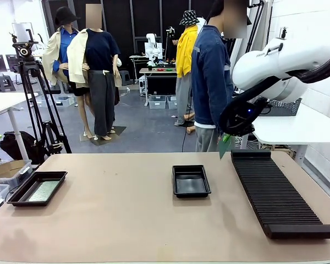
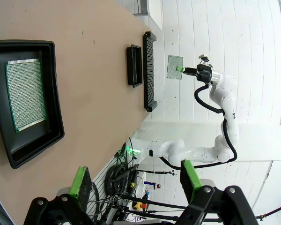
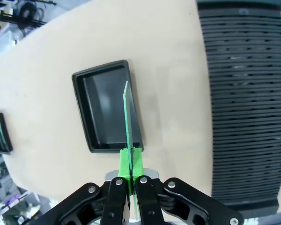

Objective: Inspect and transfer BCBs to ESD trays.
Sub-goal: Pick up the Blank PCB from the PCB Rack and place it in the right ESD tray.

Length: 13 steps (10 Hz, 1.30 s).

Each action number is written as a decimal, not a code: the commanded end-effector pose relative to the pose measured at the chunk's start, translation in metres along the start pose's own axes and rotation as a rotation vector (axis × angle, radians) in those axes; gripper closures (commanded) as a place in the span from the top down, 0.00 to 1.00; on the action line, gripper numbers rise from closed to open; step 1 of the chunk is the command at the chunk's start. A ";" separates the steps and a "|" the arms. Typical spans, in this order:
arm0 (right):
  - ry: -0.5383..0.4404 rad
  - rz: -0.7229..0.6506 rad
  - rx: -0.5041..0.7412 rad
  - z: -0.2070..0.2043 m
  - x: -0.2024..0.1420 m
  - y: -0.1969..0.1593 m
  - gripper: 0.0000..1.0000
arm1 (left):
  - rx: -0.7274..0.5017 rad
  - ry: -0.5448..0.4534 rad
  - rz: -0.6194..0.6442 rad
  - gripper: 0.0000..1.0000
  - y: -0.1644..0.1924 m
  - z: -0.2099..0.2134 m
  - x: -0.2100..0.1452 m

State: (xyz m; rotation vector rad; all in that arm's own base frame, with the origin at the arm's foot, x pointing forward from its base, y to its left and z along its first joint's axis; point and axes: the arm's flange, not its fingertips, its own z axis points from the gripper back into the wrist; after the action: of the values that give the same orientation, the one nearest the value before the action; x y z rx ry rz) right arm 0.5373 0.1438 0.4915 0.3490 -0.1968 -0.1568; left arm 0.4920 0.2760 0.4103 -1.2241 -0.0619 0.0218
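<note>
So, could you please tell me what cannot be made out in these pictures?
- Thin green circuit board in the right hand: edge-on in the right wrist view, so neither face shows; in the front view the hand covers its top edge.
- Second green board in the left shallow black plastic tray: too small in the front view for surface detail.
- Long black ribbed rack: the right wrist view's edge cuts one side.

It is a robotics lab. A white robot arm reaches over a long tan table, with a black slotted rack just below the right gripper. Well beyond the gripper are a camera tripod, plastic storage bins and a bare grey floor.
</note>
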 end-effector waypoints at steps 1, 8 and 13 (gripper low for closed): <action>0.016 -0.022 0.060 -0.013 0.000 0.002 0.00 | 0.009 -0.006 0.000 1.00 -0.001 0.000 -0.001; 0.144 0.014 0.194 -0.068 0.024 0.023 0.00 | 0.009 -0.006 0.000 1.00 -0.001 0.000 -0.001; 0.188 0.015 0.231 -0.121 0.025 0.030 0.00 | 0.009 -0.006 0.000 1.00 -0.001 0.000 -0.001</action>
State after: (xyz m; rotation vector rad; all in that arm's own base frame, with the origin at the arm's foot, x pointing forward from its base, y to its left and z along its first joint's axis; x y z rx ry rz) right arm 0.5857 0.2011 0.3972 0.5488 -0.0189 -0.0929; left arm 0.4920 0.2760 0.4103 -1.2242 -0.0619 0.0219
